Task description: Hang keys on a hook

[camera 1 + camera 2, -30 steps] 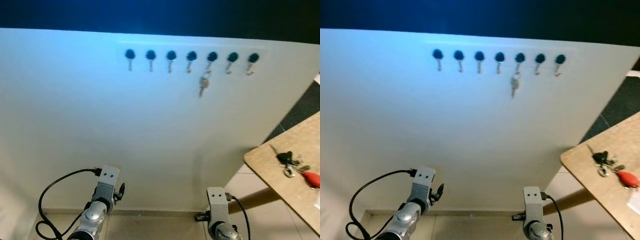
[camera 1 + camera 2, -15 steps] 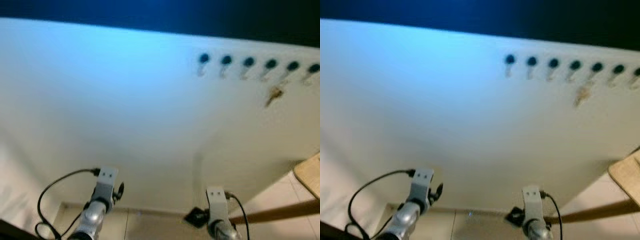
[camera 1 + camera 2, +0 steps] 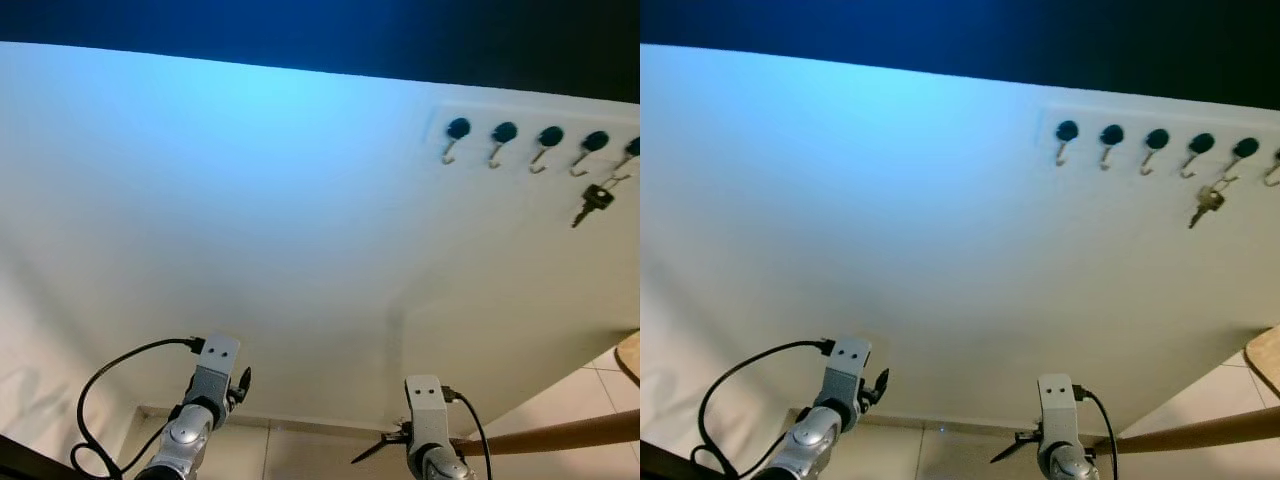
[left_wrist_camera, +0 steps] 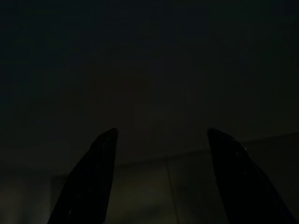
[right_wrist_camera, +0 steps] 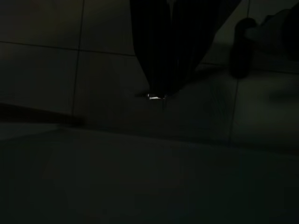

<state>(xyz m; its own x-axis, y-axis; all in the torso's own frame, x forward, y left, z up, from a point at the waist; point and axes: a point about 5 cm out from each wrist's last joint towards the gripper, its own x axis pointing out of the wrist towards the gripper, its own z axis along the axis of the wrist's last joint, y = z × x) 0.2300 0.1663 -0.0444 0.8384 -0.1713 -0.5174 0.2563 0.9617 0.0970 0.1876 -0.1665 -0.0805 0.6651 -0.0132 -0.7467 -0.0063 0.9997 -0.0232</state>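
A row of black-knobbed hooks [image 3: 504, 134] runs along the white wall [image 3: 250, 220] at the upper right. One key [image 3: 592, 201] hangs from a hook near the right edge of the picture. Both arms hang low in front of the wall. The left arm [image 3: 205, 400] is moving; in its dark wrist view my left gripper [image 4: 162, 135] is open, its fingers wide apart with nothing between them. The right arm [image 3: 425, 425] hangs too. In the right wrist view my right gripper [image 5: 159, 95] has its fingers pressed together over a tiled floor, with a small glint at the tips.
A wooden table corner [image 3: 632, 356] shows at the lower right, with its leg [image 3: 560, 436] slanting down to the floor. A black cable [image 3: 110, 385] loops from the left wrist. A baseboard [image 3: 300, 428] runs along the foot of the wall.
The camera has swung to the left: the hooks and hanging key now sit far right, and the table with its bunch of keys has slid almost out of the picture. The arms hang as before.
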